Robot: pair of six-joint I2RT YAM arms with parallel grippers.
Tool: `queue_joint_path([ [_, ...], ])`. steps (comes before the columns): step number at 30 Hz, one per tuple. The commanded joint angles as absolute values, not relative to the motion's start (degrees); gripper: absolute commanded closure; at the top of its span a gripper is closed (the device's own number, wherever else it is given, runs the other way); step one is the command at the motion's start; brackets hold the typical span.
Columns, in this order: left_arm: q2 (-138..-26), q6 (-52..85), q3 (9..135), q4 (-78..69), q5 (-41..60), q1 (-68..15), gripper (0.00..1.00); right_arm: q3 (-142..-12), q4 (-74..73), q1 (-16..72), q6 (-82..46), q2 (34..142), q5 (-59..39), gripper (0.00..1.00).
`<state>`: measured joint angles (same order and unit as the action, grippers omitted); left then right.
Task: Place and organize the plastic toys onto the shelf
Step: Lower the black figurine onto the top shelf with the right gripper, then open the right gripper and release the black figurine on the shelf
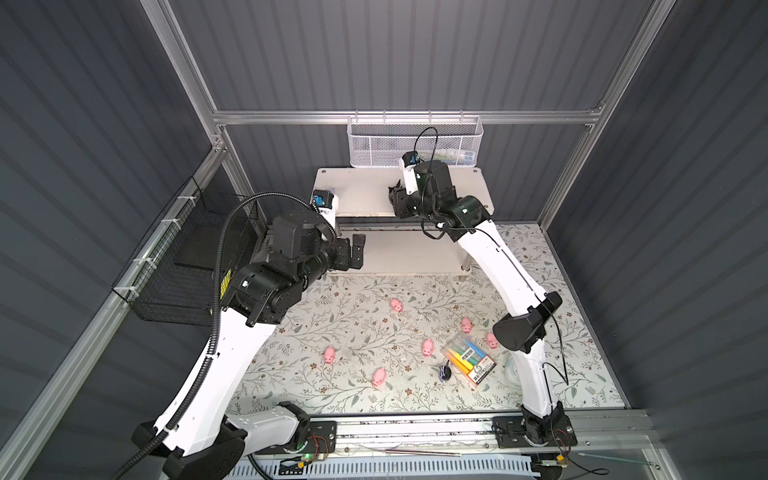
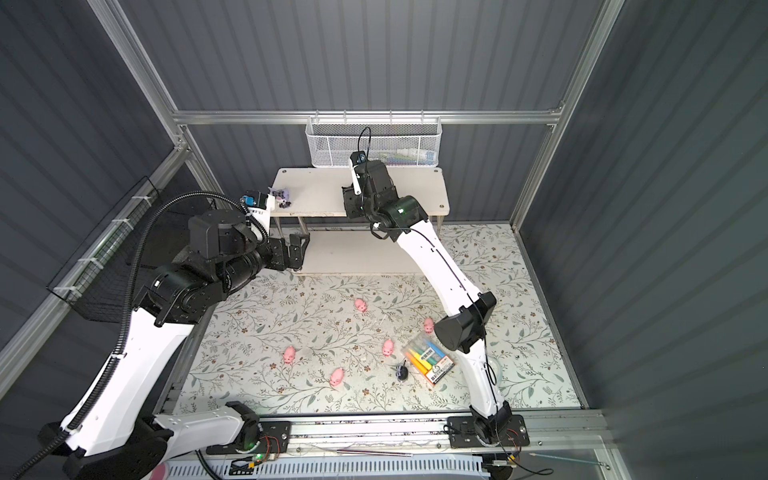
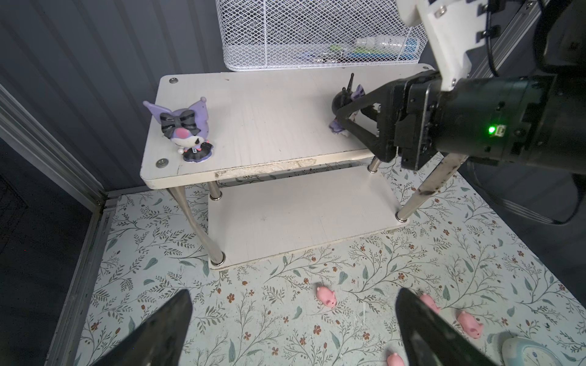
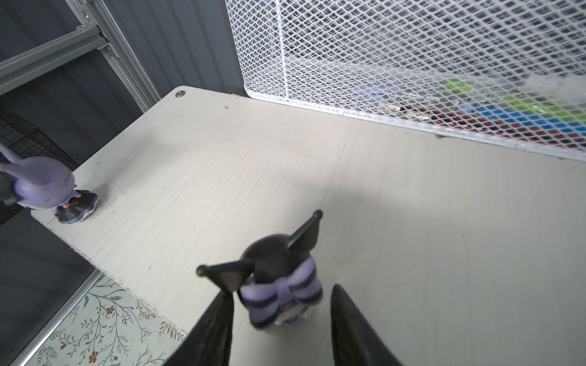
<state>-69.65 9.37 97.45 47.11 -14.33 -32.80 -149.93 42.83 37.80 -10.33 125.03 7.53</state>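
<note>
the floral mat point(image 1: 353, 324) covers the floor of the cell, and at its far edge stands the white two-tier shelf point(image 1: 361, 187). a white mesh basket point(image 1: 374, 145) hangs on the back rail just above the shelf, and a black wire basket point(image 1: 187, 270) hangs on the left wall. the left gripper point(image 3: 294, 291) hovers off the shelf's near left corner, jaws spread wide with nothing between them. the right gripper point(image 4: 279, 290) is over the top board near its front edge, jaws partly apart on either side of a black-eared figurine point(image 4: 272, 260) standing there. a sliver of board shows beside one finger, and i cannot tell whether the toy is pinched. a pack of markers point(image 1: 467, 360) lies on the mat by the right arm, with a pale-blue clock point(image 3: 532, 351) near it. a purple-hooded figurine point(image 3: 187, 133) stands upright at the left end of the top board, well apart from the other. a third dark figurine point(image 1: 444, 371) sits on the mat just beside the markers. six pink pigs point(image 1: 427, 347) lie scattered over the mat, three near the markers.
</note>
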Motion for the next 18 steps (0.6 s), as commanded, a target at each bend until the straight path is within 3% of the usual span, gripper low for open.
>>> queue_joint_path([
  [1,-68.06,8.09,97.32,46.1,-14.75,-32.43,0.0,-151.18,41.39,37.58,-11.34,126.42,7.97,0.52],
  [6,-67.44,7.93,97.18,46.41,-15.16,-32.43,0.0,-151.26,41.1,37.53,-12.36,126.43,7.74,0.51],
  [12,-66.77,7.99,96.79,46.58,-15.45,-32.45,0.0,-151.14,41.3,38.06,-12.31,125.87,7.28,0.35],
  [18,-66.42,8.15,96.79,46.67,-15.4,-32.43,0.0,-150.42,41.4,38.2,-12.06,123.88,7.19,0.27],
])
